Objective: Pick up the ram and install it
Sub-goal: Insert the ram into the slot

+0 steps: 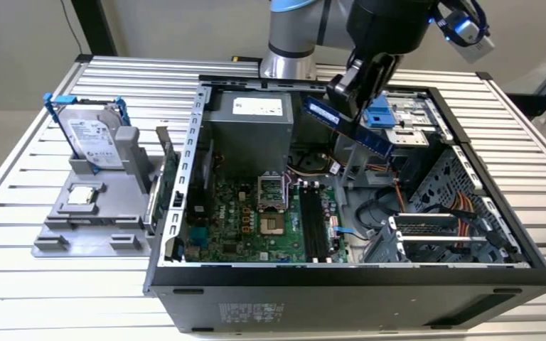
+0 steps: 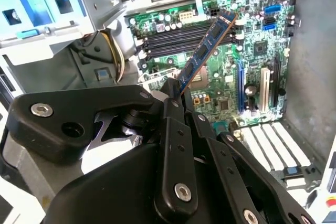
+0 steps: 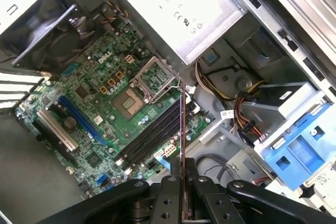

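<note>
My gripper (image 1: 347, 99) is shut on the ram (image 1: 368, 138), a long thin stick that looks blue in the exterior view. It hangs tilted in the air above the open computer case, over its back half. In the second wrist view the ram (image 2: 206, 51) sticks out from the black fingers (image 2: 173, 108) toward the green motherboard. It appears edge-on as a thin line (image 3: 182, 124) in the first wrist view, over the black memory slots (image 3: 152, 135). The ram is apart from those slots (image 1: 313, 224), well above them.
The case (image 1: 349, 273) lies open on a slatted metal table. Inside are the motherboard (image 1: 244, 224), a grey power supply (image 1: 249, 128), cables and a drive cage (image 1: 443, 213). At the exterior view's left, a grey stand holds a blue-framed hard drive (image 1: 93, 138) and a small silver chip (image 1: 83, 195).
</note>
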Controlling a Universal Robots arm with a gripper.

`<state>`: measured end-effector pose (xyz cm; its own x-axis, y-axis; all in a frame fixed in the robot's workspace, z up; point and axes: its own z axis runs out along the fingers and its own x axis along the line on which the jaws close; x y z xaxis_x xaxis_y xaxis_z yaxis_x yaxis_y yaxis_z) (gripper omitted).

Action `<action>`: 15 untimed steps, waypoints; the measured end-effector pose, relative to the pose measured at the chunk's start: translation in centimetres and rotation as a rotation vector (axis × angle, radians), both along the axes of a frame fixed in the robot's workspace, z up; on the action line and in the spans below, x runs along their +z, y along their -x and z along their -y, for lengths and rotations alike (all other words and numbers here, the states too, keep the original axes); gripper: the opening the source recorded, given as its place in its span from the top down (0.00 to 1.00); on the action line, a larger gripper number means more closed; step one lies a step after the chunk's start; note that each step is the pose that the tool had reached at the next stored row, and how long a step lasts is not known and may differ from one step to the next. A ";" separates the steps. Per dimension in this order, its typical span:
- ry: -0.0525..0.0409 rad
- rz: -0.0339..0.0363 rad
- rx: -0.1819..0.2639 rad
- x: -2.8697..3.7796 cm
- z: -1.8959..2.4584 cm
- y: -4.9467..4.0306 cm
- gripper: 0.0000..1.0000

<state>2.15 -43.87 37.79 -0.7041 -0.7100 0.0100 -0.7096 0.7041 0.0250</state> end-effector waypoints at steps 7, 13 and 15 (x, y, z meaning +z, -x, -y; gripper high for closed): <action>0.0000 0.0000 -0.057 -0.05 0.00 0.01 1.00; 0.0000 0.0001 -0.108 -0.09 0.00 0.00 1.00; 0.0000 0.0001 -0.125 -0.11 0.00 0.00 1.00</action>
